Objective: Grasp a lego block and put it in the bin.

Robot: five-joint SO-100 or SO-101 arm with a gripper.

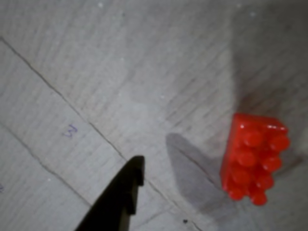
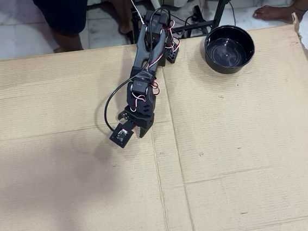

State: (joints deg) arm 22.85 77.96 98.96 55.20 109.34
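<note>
Cardboard surface (image 2: 245, 156) shows faint pencil mark, unreadable. Your end effector (image 2: 140, 129) touches nothing; spread unclear. Lego block (image 1: 254, 159) lies lower right in wrist view. Bin (image 2: 229, 48) near far-right edge.

The wrist camera looked straight down from close above the cardboard-covered counter (image 1: 96, 72), one black pincer finger (image 1: 122, 197) at its bottom edge. The overhead camera looked down from high, taking in the whole counter (image 2: 245, 156), arm (image 2: 145, 78) included.

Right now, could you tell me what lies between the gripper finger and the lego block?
In the wrist view, only bare cardboard and the shadow separate the fingertip from the lego block.
</note>
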